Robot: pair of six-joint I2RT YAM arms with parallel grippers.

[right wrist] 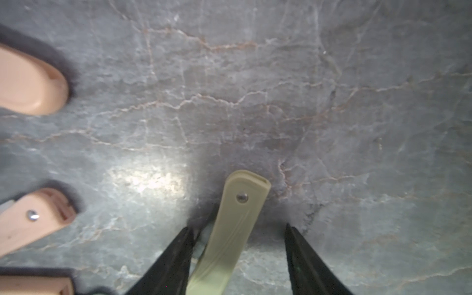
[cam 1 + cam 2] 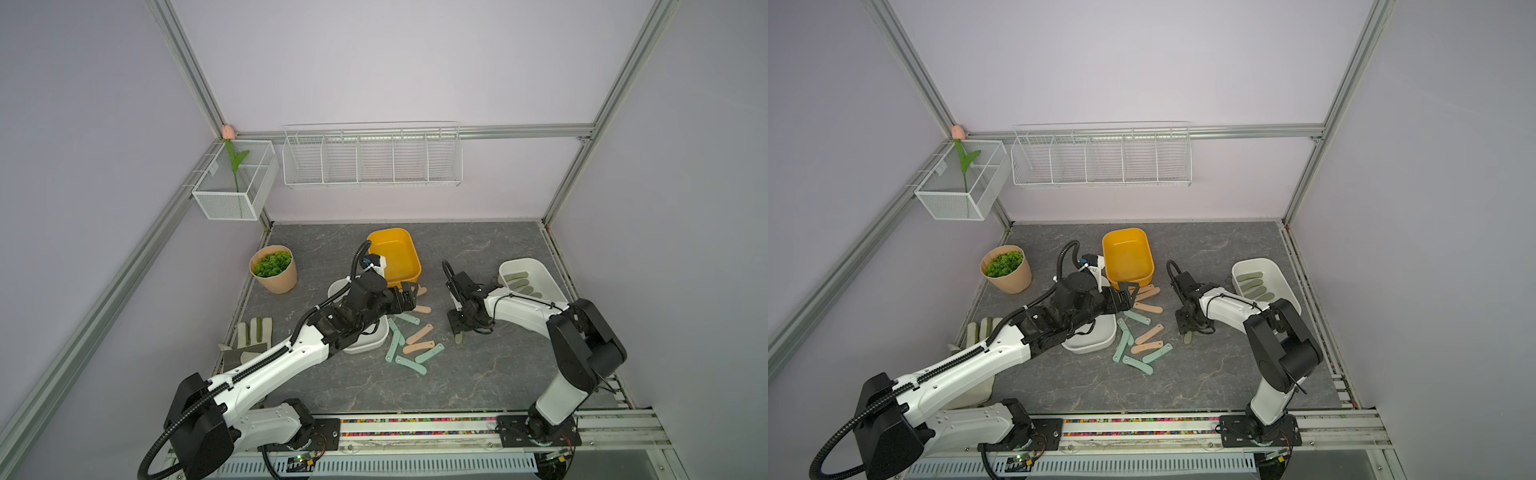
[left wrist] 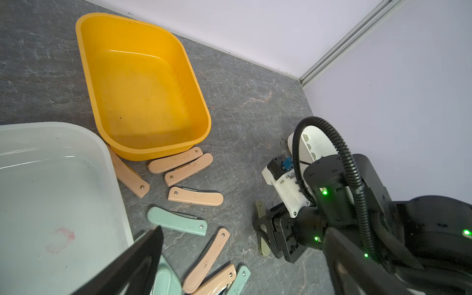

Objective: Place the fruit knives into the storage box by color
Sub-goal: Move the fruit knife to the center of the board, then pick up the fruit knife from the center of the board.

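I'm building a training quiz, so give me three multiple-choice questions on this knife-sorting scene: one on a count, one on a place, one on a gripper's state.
1. Knives in the yellow plastic tub? A) none B) two C) five
2. Where do the sorted olive-green folded knives lie? A) yellow tub B) white plastic tub on the robot's right C) wire wall basket
3. The right gripper is: A) shut and empty B) open astride an olive knife on the grey marbled table C) open over the yellow tub
Answers: A, its floor is bare; B, several lie there; B, its fingers flank the knife with a gap.
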